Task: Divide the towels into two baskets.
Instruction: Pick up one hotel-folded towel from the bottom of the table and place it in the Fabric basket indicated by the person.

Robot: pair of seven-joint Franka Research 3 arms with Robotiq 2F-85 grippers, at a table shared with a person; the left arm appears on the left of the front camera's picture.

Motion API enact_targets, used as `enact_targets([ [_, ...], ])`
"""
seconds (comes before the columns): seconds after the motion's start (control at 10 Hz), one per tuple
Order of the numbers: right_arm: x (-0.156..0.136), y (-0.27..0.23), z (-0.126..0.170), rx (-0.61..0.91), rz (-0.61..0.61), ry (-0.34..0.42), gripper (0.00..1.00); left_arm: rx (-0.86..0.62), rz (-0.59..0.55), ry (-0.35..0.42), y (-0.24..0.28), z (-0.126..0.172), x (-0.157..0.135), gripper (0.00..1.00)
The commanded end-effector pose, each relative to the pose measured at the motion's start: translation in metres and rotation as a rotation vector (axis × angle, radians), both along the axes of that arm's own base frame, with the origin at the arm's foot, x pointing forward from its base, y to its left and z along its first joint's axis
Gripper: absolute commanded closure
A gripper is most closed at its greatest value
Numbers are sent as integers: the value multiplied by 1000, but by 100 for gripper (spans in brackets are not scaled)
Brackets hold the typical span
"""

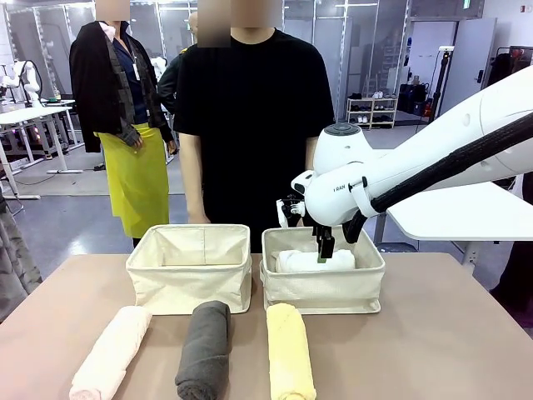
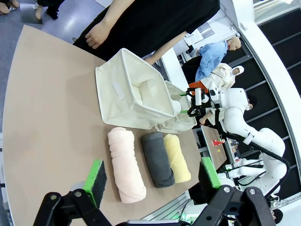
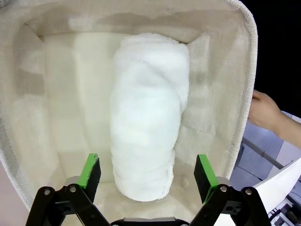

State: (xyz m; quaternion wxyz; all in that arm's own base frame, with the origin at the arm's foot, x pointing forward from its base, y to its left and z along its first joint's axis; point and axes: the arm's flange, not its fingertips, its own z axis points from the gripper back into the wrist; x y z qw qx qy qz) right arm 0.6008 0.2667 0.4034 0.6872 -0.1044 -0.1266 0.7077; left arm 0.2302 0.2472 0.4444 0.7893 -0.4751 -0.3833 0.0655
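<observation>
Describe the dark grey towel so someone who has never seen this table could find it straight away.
On the tan table, three rolls lie side by side in front of the cream rectangular fabric baskets. The dark grey rolled terry towel is the middle one, between the pale pink rolled towel and the yellow rolled towel, and the only dark one.

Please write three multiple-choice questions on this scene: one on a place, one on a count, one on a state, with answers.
1. Where is the white towel? A) on the floor B) in the right basket C) in a hand
2. How many towels lie on the table? A) one B) three C) four
3. The right gripper is: A) open B) shut on the towel C) shut on the rim
Key: 1 B, it lies inside it; 2 B, pink, grey, yellow; 3 A, pads stand apart.
</observation>
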Motion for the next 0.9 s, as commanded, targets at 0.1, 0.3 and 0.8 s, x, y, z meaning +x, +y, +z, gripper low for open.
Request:
enact_targets([
  [0.1, 0, 1, 0, 2, 2, -2, 0, -11, -1, -18, 2, 1, -1, 0],
  [0.3, 0, 1, 0, 2, 2, -2, 0, -11, -1, -18, 2, 1, -1, 0],
  [0.8, -74, -48, 70, 187, -146, 91, 0, -11, -1, -18, 2, 1, -1, 0],
])
